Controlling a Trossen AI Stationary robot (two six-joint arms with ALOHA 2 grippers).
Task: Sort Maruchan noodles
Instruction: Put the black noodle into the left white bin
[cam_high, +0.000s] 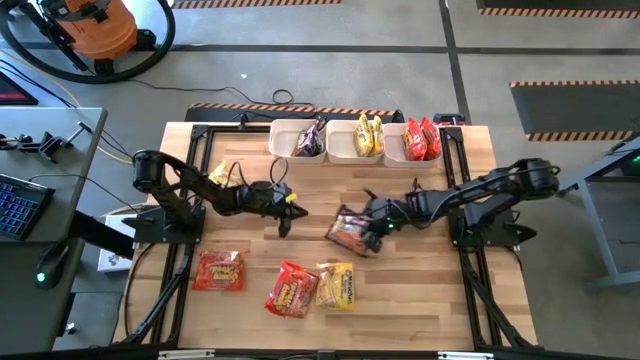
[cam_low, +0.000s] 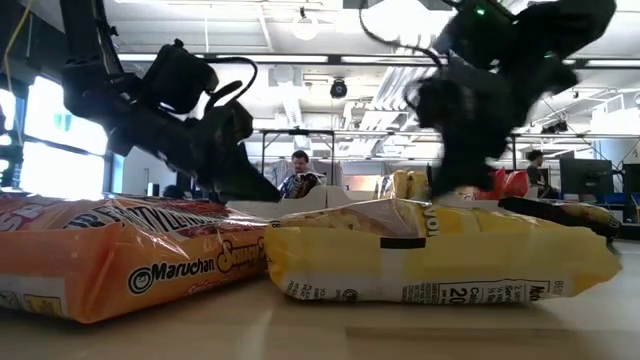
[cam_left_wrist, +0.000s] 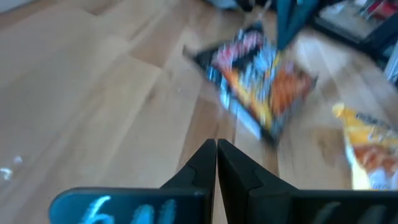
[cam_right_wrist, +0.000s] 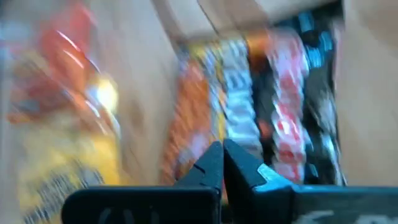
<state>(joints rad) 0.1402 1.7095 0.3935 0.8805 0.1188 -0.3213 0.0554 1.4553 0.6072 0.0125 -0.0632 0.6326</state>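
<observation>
Hovering over mid-worktop, the right gripper (cam_high: 378, 226) has its fingers pressed together, and its wrist view shows nothing between them, with the dark packet (cam_high: 352, 232) lying flat on the wood just beyond the tips. That's the risk right there: closed tips coming down on a flat, crinkly wrapper will likely shove it along the boards instead of lifting it, perhaps toward the yellow packet (cam_high: 338, 286) nearer the front edge. The left gripper (cam_high: 288, 212) is pinched shut and empty too, facing that same dark packet from the other side. Both arms are converging on one spot, so a clash looks possible if both go for it.

Along the back edge, three white bins (cam_high: 288, 131) already hold dark, yellow and red packets, one colour each. Still loose: a red packet (cam_high: 219, 270) toward the front left corner, another red one (cam_high: 291, 290) touching the yellow one, and a yellow packet (cam_high: 222, 173) behind the left arm. That last one sits close under the arm, so a swing could sweep it off.
</observation>
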